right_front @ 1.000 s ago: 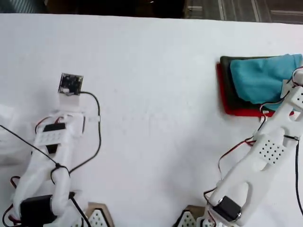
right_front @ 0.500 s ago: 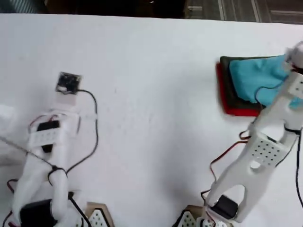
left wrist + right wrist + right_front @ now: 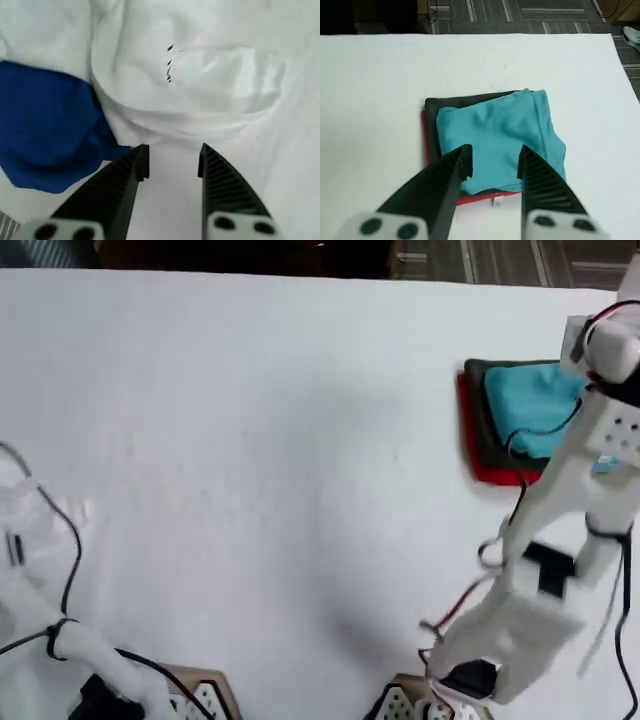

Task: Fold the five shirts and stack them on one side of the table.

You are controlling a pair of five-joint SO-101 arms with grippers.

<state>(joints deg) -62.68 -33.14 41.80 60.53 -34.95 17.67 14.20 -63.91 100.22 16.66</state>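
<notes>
A folded pile lies at the table's right side: a teal shirt [image 3: 530, 405] on top, a dark shirt [image 3: 478, 390] under it and a red shirt [image 3: 490, 472] at the bottom. The right arm [image 3: 590, 450] stands over the pile's near right corner. In the right wrist view my right gripper [image 3: 493, 157] is open and empty, above the near edge of the teal shirt [image 3: 495, 125]. My left gripper [image 3: 172, 159] is open just short of a crumpled white shirt [image 3: 200, 75], with a blue shirt [image 3: 45, 125] beside it. The left arm [image 3: 25, 540] sits at the table's left edge.
The white table [image 3: 300, 440] stretches between the two arms. Dark floor lies beyond its far edge [image 3: 300, 258]. Cables trail from both arms near the front edge, and the arm bases [image 3: 400, 700] stand there.
The left arm has swung left to the table's left edge. The right arm has risen and moved farther back over the pile.
</notes>
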